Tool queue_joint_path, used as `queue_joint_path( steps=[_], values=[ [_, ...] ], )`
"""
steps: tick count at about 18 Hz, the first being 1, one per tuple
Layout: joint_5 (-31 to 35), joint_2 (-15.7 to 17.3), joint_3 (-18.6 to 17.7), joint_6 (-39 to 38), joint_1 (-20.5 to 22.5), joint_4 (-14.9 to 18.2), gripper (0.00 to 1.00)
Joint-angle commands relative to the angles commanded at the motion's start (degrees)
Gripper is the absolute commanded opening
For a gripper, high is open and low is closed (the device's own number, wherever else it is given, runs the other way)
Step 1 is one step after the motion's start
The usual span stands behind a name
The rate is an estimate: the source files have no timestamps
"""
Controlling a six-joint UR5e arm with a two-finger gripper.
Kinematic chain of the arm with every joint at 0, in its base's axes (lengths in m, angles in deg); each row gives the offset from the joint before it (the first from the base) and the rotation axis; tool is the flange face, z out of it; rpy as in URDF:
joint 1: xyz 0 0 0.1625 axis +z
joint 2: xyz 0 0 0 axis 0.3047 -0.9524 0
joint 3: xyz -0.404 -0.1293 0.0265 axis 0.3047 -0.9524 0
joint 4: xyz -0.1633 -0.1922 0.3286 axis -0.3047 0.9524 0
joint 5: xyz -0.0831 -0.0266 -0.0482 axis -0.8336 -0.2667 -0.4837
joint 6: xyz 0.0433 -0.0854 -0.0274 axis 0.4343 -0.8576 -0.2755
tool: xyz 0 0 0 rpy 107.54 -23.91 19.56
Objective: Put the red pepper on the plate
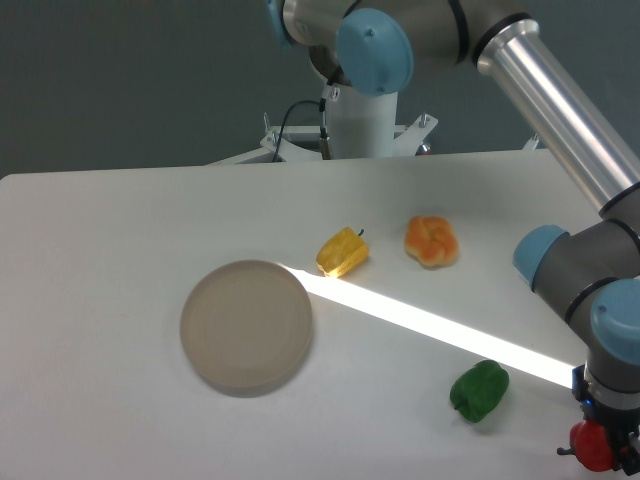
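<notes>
Nearest the camera, at the desk's front right corner, the red pepper sits between the fingers of the arm, which are closed on it; only part of the pepper shows at the bottom edge of the view, so whether it touches the desk cannot be told. Just beside it, toward the left, a green pepper lies on the desk. The plate rests flat well apart from both, left of the desk's centre. A yellow pepper lies near the plate's far right rim, and an orange-coloured item lies to its right. A bright strip of light crosses the desk diagonally.
</notes>
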Motion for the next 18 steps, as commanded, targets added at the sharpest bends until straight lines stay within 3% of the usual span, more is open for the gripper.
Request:
queue_joint_path(
  steps=[8,12,18],
  values=[
    [0.09,1.40,-0.44,-0.26,-2.63,0.44,0.47],
    [0.17,4.47,-1.84,-0.79,-4.83,5.70,0.47],
    [0.09,17.73,-18.43,-5.26,-8.96,7.12,0.47]
  ],
)
